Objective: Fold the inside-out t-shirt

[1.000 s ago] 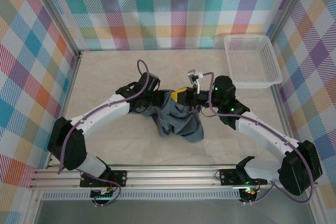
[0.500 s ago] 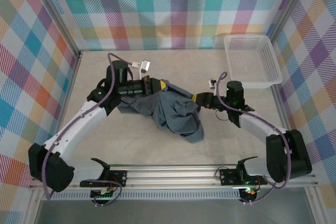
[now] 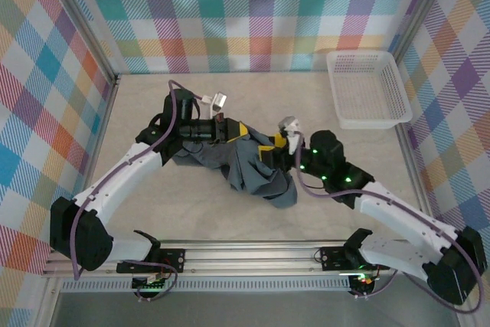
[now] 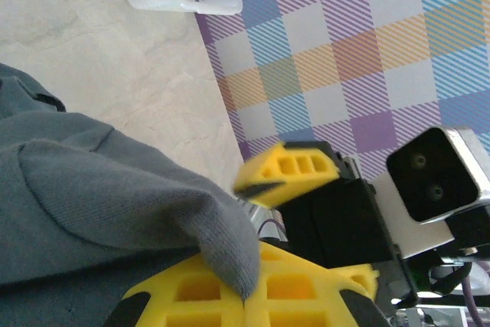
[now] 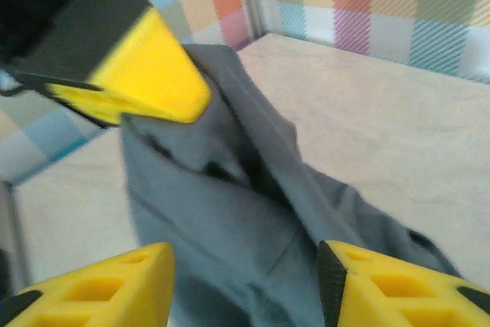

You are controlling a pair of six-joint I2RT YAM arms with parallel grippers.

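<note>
The inside-out t-shirt (image 3: pixel 259 174) lies crumpled at the centre of the table (image 3: pixel 199 204). The right gripper (image 3: pixel 269 149) sits at its right side, jaws apart, gripping nothing. Farther back, the left gripper (image 3: pixel 236 129) is clamped on the garment's far edge. A white basket (image 3: pixel 371 122) stands at far right.

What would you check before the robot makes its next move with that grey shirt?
1. Left gripper shut on shirt: ok.
2. Right gripper holding shirt: not ok, jaws open, facing the cloth.
3. Shirt lying flat: not ok, bunched up.
4. Basket apart from shirt: ok.
5. Which part of the shirt is pinched: cannot tell.
</note>
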